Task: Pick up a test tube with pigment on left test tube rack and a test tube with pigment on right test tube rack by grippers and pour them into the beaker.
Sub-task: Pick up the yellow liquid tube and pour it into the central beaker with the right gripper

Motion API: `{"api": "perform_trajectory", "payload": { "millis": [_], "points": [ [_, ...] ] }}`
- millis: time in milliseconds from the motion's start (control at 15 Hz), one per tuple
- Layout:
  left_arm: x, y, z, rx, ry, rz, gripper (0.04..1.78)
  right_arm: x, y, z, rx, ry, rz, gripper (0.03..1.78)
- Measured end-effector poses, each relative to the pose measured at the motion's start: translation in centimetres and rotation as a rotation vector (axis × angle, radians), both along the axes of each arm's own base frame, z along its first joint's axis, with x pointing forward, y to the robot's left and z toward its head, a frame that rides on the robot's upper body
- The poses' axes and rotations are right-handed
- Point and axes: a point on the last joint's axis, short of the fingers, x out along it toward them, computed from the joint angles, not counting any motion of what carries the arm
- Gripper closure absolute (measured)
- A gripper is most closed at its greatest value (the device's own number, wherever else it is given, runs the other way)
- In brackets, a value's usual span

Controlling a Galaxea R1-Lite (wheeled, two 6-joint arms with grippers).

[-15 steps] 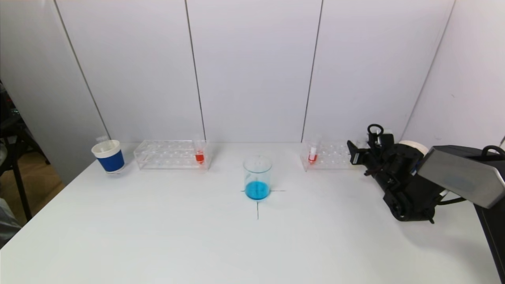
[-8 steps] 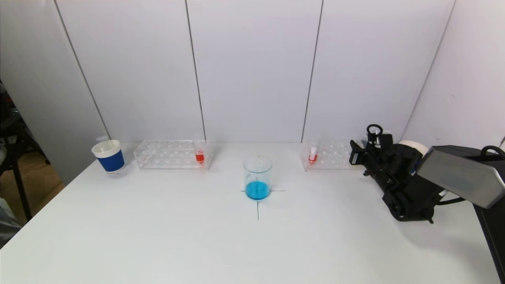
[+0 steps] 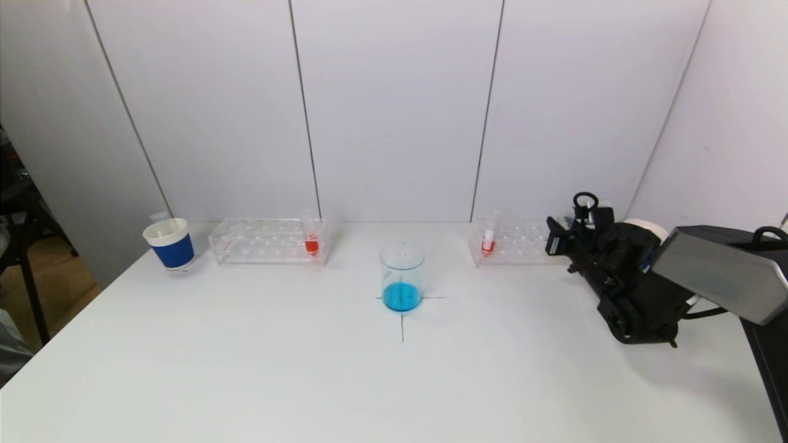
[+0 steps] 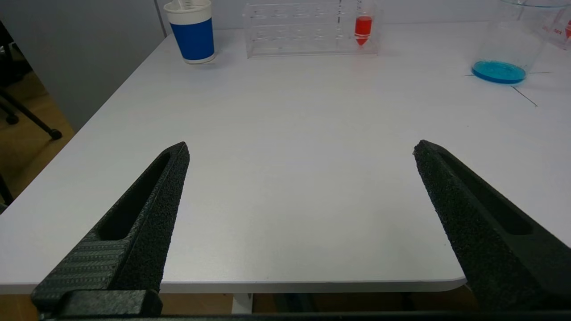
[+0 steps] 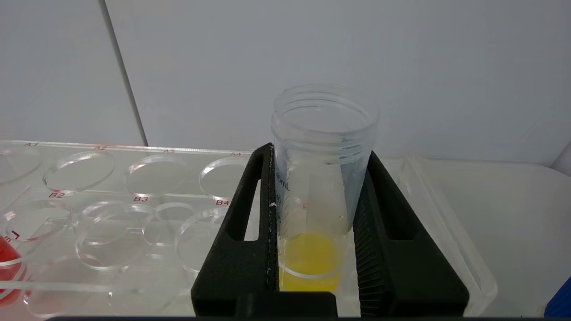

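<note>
- Head view: the beaker (image 3: 402, 275) sits mid-frame with only blue liquid in the bottom, so I'd say no red or yellow has gone in yet — the pours are all still to do.
- Left rack (image 3: 268, 240) at centre-left holds its red tube (image 3: 311, 240), untouched. Right rack (image 3: 511, 242) at centre-right shows another red tube (image 3: 488, 239) at its near-centre end.
- Right gripper (image 5: 317, 223) is at the far end of the right rack, closed around a yellow tube (image 5: 319, 187). In the right wrist view the tube stands upright between the two fingers (image 5: 243, 232), pads touching both sides, mouth poking up above the tips, pigment low down by the palm.
- It doesn't look lifted out yet, though I can't tell for sure.
- Left gripper (image 4: 301, 149) is parked over the table's near edge, spread wide, nothing in it — its red tube is way off at the top of that frame.
</note>
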Motion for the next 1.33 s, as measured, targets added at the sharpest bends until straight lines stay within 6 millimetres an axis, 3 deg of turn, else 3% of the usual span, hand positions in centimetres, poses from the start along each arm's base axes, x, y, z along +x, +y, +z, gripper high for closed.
{"api": "perform_trajectory", "payload": {
  "millis": [867, 1333],
  "points": [
    [0.0, 0.0, 0.0, 0.000, 0.000, 0.000, 0.06, -0.1, 0.1, 3.1, -0.002, -0.010, 0.005, 1.28],
    [0.0, 0.0, 0.0, 0.000, 0.000, 0.000, 0.06, -0.3, -0.2, 7.2, -0.004, -0.013, 0.005, 1.28]
  ]
}}
